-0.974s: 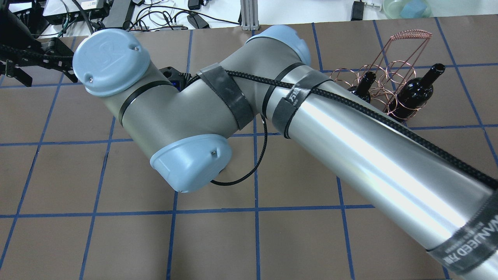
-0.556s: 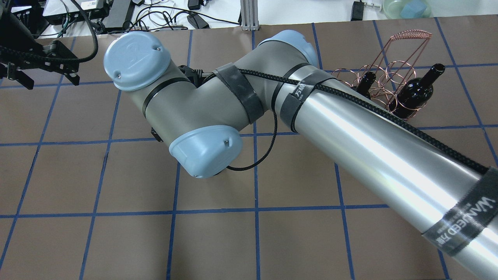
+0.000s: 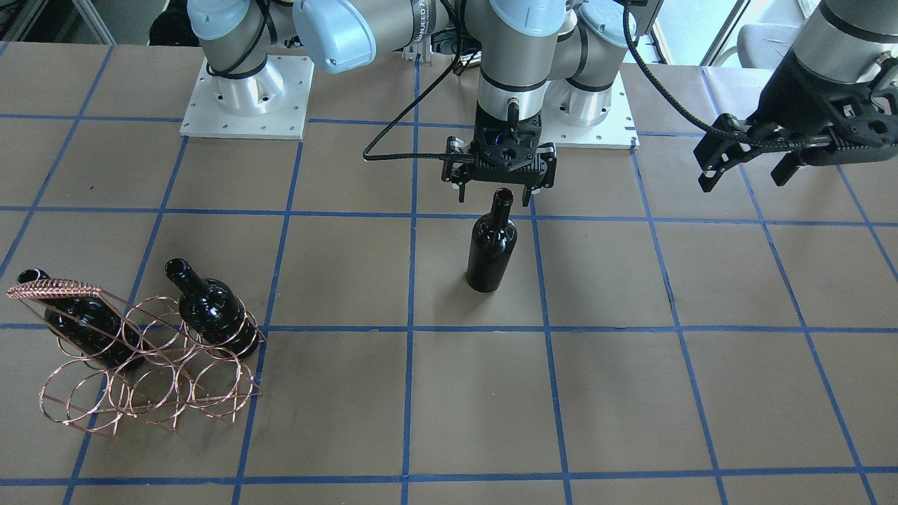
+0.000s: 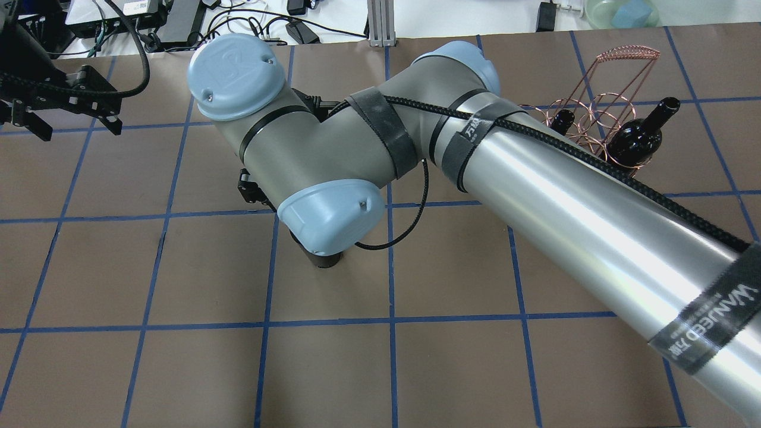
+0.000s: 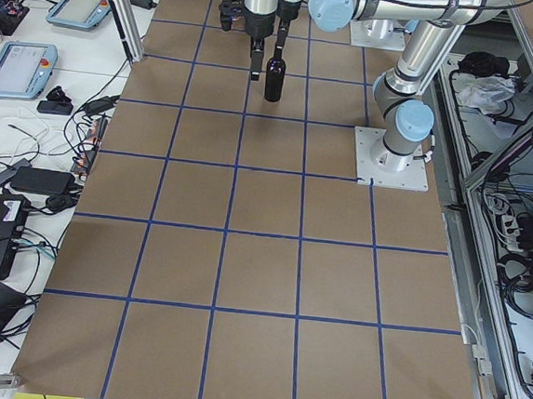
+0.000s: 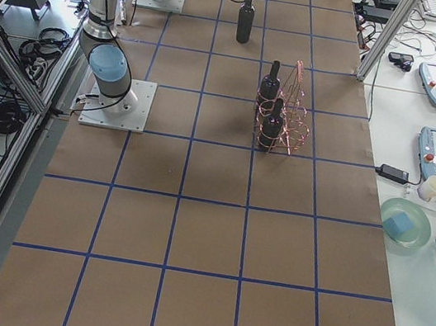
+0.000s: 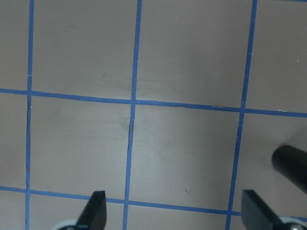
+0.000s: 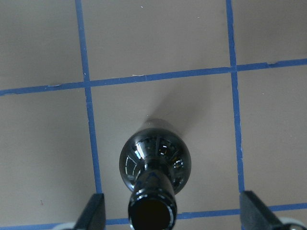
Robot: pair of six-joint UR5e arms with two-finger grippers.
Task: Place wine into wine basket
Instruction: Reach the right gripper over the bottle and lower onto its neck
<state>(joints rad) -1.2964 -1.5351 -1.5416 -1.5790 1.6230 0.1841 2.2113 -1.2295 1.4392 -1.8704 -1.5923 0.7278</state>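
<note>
A: In the front-facing view, how did the wine bottle [image 3: 491, 245] lie against the fingers?

B: It stood upright on the surface [image 3: 631, 393], long axis vertical, with its mouth just under the right fingers [image 3: 527, 196]. They were spread to either side of the neck's top and gripped nothing. The left fingers [image 3: 712, 168] hung parted and empty, well apart toward the robot's left, so the right arm was plainly the nearer.

A: And the wine basket [image 3: 144, 375]?

B: Well apart on the robot's right. It held a second bottle [image 3: 210, 308] and a third bottle [image 3: 84, 322] in its end slots, and the middle looked free, as far as I could judge.

A: Did the overhead view add anything?

B: Little. The right arm's bulk hid the standing bottle almost wholly, and only the basket and the left fingers showed clearly.

A: The side views?

B: From the left end the bottle read as truly upright, not leaning. From the right end the open stretch of surface between bottle and basket was laid out plainly.

A: And the wrist cameras?

B: The right one looked straight down the neck. The mouth sat between the two tips, somewhat nearer the view's left one, and touched neither. No other view gave that offset. I judged the next move to be a small sideways correction, then a straight drop to close on the neck. The left one showed only bare surface between its parted tips.
</note>
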